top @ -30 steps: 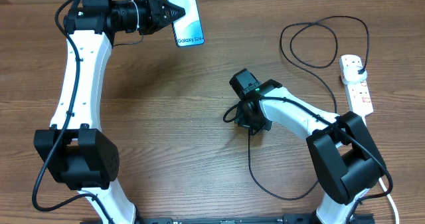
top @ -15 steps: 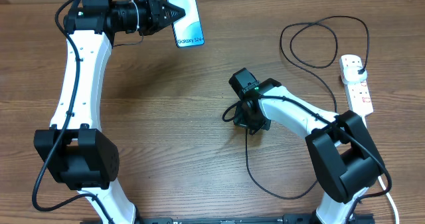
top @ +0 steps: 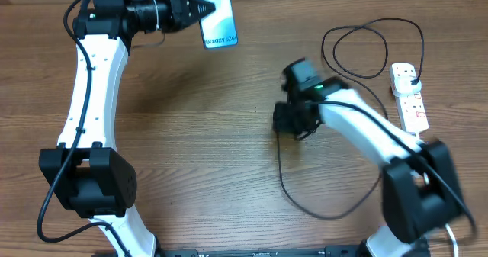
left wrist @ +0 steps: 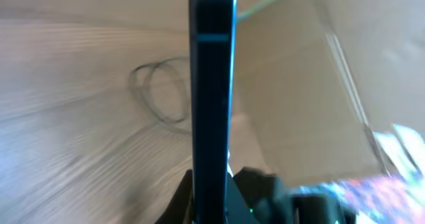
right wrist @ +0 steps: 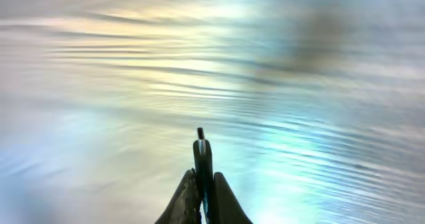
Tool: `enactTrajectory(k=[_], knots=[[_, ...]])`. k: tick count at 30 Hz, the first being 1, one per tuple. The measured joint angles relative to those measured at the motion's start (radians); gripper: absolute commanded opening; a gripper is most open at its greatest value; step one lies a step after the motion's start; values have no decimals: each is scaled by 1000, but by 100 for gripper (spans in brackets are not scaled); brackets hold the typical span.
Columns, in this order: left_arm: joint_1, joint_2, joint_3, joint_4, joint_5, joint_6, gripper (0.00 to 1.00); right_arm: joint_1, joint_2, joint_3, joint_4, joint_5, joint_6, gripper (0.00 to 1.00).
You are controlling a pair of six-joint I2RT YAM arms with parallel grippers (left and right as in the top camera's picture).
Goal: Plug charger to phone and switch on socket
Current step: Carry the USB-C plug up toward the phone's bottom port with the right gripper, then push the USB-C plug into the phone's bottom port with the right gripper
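Observation:
My left gripper (top: 204,10) is shut on the phone (top: 216,19) at the table's far edge, blue screen up in the overhead view. The left wrist view shows the phone (left wrist: 212,84) edge-on, rising from between the fingers (left wrist: 240,184). Mid-table, my right gripper (top: 293,123) is shut on the charger's connector tip (right wrist: 201,147), which sticks up from between the fingers. The charger cable (top: 305,208) loops down, then up to its white plug (top: 412,77), which sits in the white socket strip (top: 410,103) at the right edge.
The cable's spare coil (top: 371,49) lies at the back right, between my right arm and the strip. The same coil (left wrist: 159,99) shows left of the phone in the left wrist view. A cardboard wall (left wrist: 312,84) stands behind the table's far edge.
My right gripper has closed fully on the connector and lifted it toward the far side, dragging the cable along. The left gripper has raised the phone slightly.

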Motion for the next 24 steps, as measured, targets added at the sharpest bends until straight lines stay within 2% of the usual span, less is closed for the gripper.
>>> enactTrajectory(k=[4, 8, 13, 17, 24], knots=[[0, 0, 0, 190, 191, -6, 4, -60, -167, 28, 41, -209, -113, 4], [-1, 0, 1, 254, 332, -16, 4, -92, -251, 42, 61, -390, -201, 4], [-8, 0, 1, 257, 392, -32, 4, -90, -239, 42, 88, -497, -241, 4], [-25, 0, 1, 257, 411, -39, 4, -90, -236, 42, 172, -583, -245, 4], [-50, 0, 1, 259, 420, -73, 4, -90, -235, 42, 321, -642, -166, 4]])
